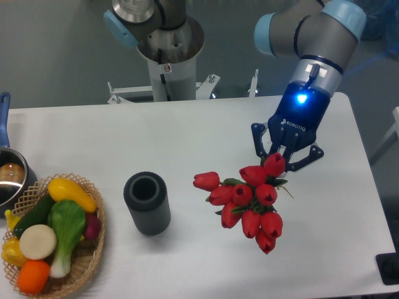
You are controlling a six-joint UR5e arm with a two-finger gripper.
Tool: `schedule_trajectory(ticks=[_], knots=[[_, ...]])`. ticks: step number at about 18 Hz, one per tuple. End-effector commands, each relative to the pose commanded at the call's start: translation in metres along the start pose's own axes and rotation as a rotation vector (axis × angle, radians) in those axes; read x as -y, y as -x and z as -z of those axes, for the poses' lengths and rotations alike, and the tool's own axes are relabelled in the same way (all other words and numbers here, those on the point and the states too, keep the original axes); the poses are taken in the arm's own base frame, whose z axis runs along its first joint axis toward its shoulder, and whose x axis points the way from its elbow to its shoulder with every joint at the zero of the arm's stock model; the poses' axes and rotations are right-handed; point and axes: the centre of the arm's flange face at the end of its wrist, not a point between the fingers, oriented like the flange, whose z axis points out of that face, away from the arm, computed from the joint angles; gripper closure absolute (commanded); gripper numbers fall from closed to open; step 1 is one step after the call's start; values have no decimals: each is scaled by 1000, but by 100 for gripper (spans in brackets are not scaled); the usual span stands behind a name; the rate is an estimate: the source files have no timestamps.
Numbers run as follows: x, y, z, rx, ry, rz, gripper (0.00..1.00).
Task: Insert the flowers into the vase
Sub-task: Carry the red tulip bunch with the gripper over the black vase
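Note:
The flowers (249,199), a bunch of red tulip buds with green leaves, are right of centre in the air above the table, with the buds fanning down and left. Their stem ends poke out at the right of the bunch, below my gripper (278,161). The gripper comes down from the upper right, and its blue fingers (260,138) hold the bunch. One bud covers the fingertips. The dark grey ribbed vase (147,203) stands upright left of the bunch with its round mouth open and empty, about a hand's width from the nearest bud.
A wicker basket (93,249) of toy vegetables sits at the front left. A metal pot (9,177) with a blue handle is at the left edge. The arm's base column (167,56) stands behind the table's far edge.

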Motion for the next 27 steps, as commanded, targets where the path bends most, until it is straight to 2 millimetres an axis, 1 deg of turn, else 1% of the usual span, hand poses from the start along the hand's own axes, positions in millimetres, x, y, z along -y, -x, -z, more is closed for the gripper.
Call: schedule_trajectory(ticks=[2, 4, 7, 10, 13, 15, 16, 17, 19, 21, 22, 23, 24, 25, 27], knots=[[-2, -4, -4, -10, 2, 1, 86], [1, -1, -1, -3, 0, -3, 86], [-2, -5, -5, -15, -4, -2, 86], [6, -11, -7, -24, -14, -7, 85], [12, -30, -26, -101, -78, -3, 84], [22, -40, -31, -155, -154, -4, 84], [22, -45, -33, -183, -188, 4, 84], [28, -54, -38, -222, -235, 9, 84], [24, -66, -47, -263, -266, 19, 84], [26, -77, -53, -308, -320, 17, 85], [29, -86, -58, -336, -345, 13, 85], [29, -91, -59, -352, -365, 19, 85], [41, -99, -53, -371, -405, 5, 85], [45, -108, -49, -382, -422, 2, 85], [47, -120, -48, -407, -456, 5, 85]])
